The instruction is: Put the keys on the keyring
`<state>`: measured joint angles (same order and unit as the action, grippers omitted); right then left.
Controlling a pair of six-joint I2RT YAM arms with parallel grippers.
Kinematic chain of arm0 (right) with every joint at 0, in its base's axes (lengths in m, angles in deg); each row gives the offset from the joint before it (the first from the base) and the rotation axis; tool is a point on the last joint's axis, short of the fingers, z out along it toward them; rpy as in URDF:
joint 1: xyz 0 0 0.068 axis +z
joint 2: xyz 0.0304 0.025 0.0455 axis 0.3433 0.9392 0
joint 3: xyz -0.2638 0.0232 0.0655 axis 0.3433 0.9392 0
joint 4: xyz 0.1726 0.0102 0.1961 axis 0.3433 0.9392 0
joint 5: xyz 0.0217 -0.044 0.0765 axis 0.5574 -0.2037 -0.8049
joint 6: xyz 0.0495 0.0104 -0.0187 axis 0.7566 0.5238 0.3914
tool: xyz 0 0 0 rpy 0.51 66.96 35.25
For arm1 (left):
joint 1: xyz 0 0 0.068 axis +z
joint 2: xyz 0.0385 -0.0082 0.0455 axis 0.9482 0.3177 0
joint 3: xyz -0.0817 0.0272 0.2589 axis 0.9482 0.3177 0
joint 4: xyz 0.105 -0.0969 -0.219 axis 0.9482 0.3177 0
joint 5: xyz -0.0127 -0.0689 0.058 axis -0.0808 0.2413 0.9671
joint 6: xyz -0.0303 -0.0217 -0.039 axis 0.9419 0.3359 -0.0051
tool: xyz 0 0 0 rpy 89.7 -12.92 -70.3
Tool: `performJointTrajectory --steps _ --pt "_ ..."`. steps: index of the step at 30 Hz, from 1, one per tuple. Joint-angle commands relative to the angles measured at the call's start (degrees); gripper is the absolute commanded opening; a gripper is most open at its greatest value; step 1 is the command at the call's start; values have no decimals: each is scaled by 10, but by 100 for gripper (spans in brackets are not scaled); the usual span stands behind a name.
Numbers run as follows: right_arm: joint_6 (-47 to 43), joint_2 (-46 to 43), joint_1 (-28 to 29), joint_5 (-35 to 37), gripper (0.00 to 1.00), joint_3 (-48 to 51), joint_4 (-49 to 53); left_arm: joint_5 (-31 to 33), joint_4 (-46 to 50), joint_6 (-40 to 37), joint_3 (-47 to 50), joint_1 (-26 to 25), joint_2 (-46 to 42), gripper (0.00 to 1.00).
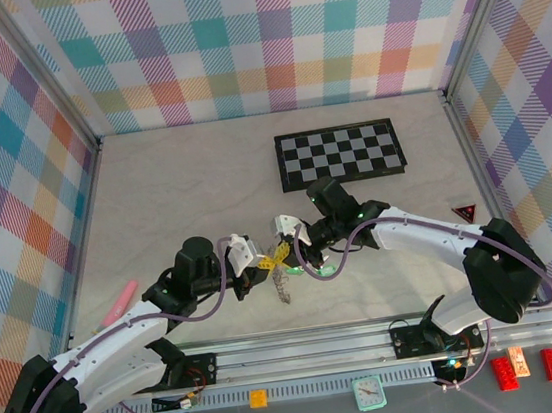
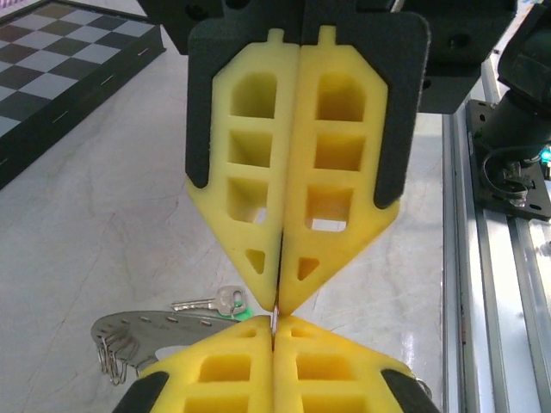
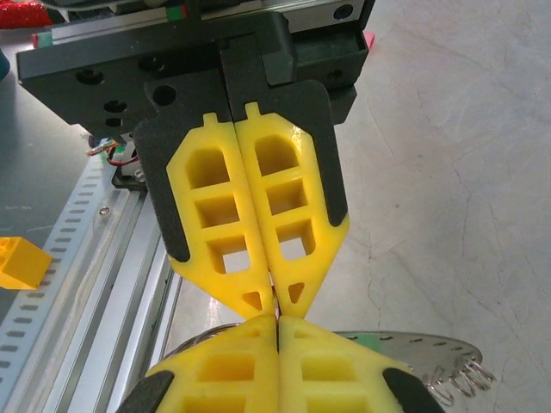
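Start with the table point(image 1: 182, 178): the checkerboard point(image 1: 340, 153) lies at the far side, well apart from the work, and your two arms meet nose to nose over the middle. The left gripper point(image 1: 265, 262) and the right gripper point(image 1: 287, 245) are tip to tip. In both wrist views each pair of yellow fingers is pressed flat together, with only a thin sliver of metal showing at the point where the tips meet. You cannot tell from here whether that sliver is ring or key blade, or which gripper actually has it. The keyring point(image 2: 142, 331) hangs off to one side of the tips, raised off the table, with its wire coil at the outer end. One of the keys point(image 2: 207, 303) lies on the table, its green head well below the fingertips; the second key cannot be made out. You look to be in the middle of a handover from the right gripper to the left. No key is plainly on the ring, so treat both as left to do.
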<state>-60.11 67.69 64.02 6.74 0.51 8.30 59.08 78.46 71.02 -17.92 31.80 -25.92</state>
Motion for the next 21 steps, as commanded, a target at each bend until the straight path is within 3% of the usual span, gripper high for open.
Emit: performJointTrajectory --steps 1,2,4,7,12,17,21 --pt "6 1 8 -33 0 -12 -19 -6 6 -11 -22 -4 5 0" --pt "16 -5 7 -25 3 -5 -33 -6 7 -12 -22 -4 4 0" --pt "54 -26 -4 -12 33 19 -77 -6 7 -12 -22 -4 4 0" --pt "125 -69 -26 34 42 52 -133 -2 6 -10 -20 -4 1 0" --pt "258 -103 -29 202 44 54 -75 7 4 -2 -22 -4 1 0" --pt "446 -95 -29 362 43 2 95 23 13 5 -29 -4 5 0" --pt "527 -80 -27 341 40 -16 162 39 28 18 -37 -5 11 0"
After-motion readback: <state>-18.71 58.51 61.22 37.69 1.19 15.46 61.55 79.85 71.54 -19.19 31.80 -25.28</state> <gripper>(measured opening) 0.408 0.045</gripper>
